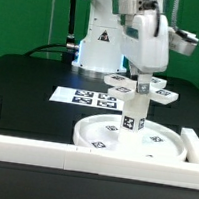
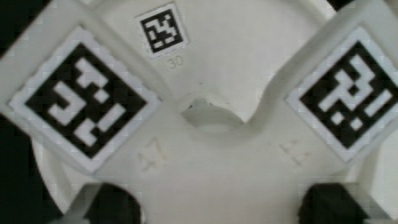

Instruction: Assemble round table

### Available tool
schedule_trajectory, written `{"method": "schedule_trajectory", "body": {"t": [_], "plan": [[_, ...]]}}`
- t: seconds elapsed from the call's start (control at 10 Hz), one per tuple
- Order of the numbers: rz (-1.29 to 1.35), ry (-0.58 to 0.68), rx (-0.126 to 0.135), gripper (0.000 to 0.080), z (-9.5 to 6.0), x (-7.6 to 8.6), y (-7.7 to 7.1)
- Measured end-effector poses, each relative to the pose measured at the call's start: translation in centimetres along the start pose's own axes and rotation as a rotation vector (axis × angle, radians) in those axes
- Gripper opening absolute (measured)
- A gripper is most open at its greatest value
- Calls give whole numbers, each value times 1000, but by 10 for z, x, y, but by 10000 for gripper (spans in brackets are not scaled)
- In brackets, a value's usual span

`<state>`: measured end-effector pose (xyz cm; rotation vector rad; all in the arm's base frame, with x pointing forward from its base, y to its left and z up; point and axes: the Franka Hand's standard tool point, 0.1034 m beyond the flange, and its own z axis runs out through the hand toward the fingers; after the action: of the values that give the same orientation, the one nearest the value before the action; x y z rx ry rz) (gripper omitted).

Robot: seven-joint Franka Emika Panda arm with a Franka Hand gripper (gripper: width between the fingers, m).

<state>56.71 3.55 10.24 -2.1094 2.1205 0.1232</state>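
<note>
The large round disc point(image 1: 103, 138) lies on the table at the front. The short cylindrical leg point(image 1: 133, 120) stands upright in its middle. The cross-shaped base piece point(image 1: 117, 87) sits on top of the leg, its tagged arms spread out. My gripper point(image 1: 141, 80) comes straight down onto the base piece's centre. In the wrist view the base piece point(image 2: 205, 130) fills the picture, with tags on its arms. My gripper point(image 2: 226, 208) has a dark fingertip on each side of it, the white plastic filling the space between them. The jaws look shut on it.
The marker board point(image 1: 78, 97) lies behind the disc toward the exterior view's left. Long white border rails point(image 1: 41, 151) run along the front, with an end point(image 1: 194, 147) at the exterior view's right. The robot's base point(image 1: 99, 47) stands at the back.
</note>
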Motion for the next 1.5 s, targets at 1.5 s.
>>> {"method": "schedule_trajectory", "body": {"t": [1.5], "plan": [[515,-63,122,621,-28,-2,-1]]}}
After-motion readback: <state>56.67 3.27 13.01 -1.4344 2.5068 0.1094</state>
